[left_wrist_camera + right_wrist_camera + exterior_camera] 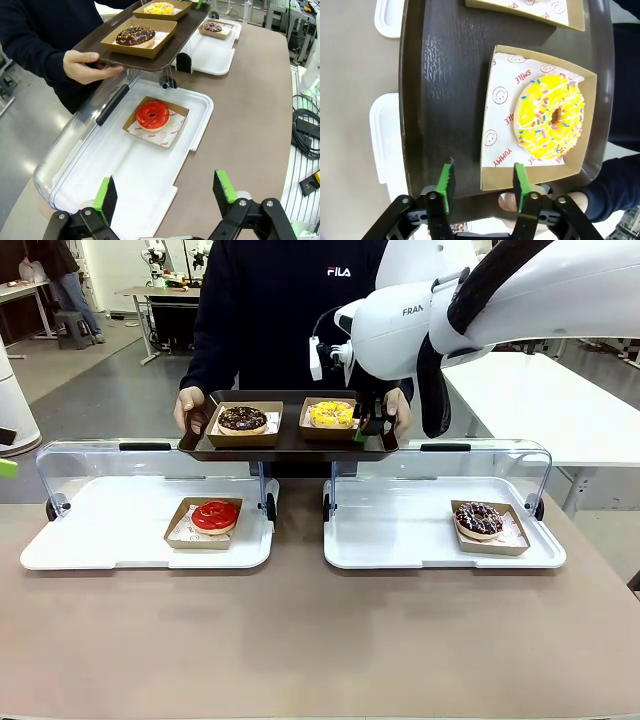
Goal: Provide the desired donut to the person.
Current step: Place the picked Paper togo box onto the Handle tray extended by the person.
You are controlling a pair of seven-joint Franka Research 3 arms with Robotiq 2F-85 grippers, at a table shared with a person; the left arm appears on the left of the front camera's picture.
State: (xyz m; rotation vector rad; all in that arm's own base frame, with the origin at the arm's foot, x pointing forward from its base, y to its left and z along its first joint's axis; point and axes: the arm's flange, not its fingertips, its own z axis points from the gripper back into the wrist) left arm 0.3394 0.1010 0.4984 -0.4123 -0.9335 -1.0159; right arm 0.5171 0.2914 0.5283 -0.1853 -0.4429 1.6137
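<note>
Hovering over the dark tray (pixel 290 443) that the person (pixel 285 300) held up, the right gripper (pixel 481 184) had its fingers spread, one over the near edge of the yellow donut (pixel 550 118)'s carton. I judged it should lift straight up to free the tray, perhaps without catching the carton. The left gripper (pixel 165 195), also spread, waited well away from the tray.
</note>
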